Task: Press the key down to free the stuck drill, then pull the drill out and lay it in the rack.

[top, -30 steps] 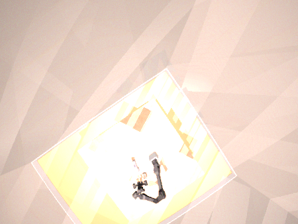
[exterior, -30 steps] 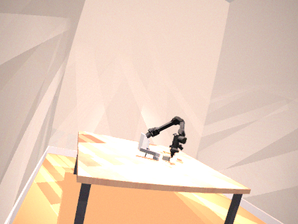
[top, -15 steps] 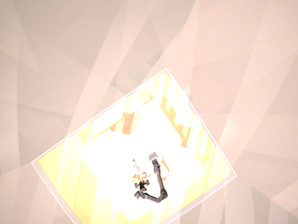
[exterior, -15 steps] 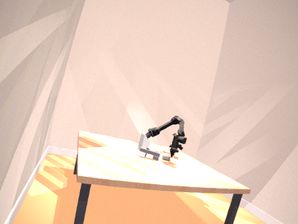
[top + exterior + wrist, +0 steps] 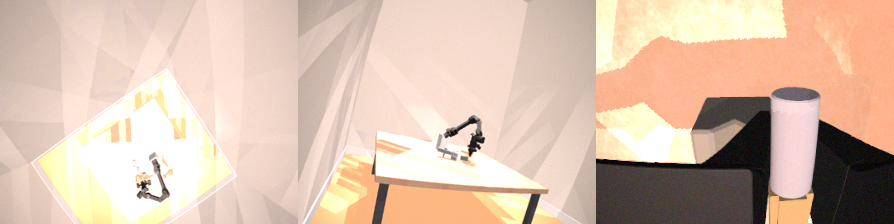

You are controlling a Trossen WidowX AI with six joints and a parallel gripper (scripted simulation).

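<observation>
One arm (image 5: 467,123), one table (image 5: 397,172), one drill, one rack, one key: check these, operator.

Gripper (image 5: 789,203): nearly closed, clamped on the drill (image 5: 794,141), a pale cylinder standing upright between the dark fingers at centre of the wrist view, with a tan stem below it.

Rack (image 5: 442,142): not clearly identifiable in the exterior view; a grey block (image 5: 725,125) at centre left of the wrist view may be part of it, but you cannot tell. Key: not identifiable in any view.

You appear to be carrying the drill toward the rack.

Risks:
- Drill slipping or tilting in the grip, since the hold looks low on its body.
- Drill striking the rack edge on approach.
- Releasing off-centre, so the drill rolls onto the table.
</observation>
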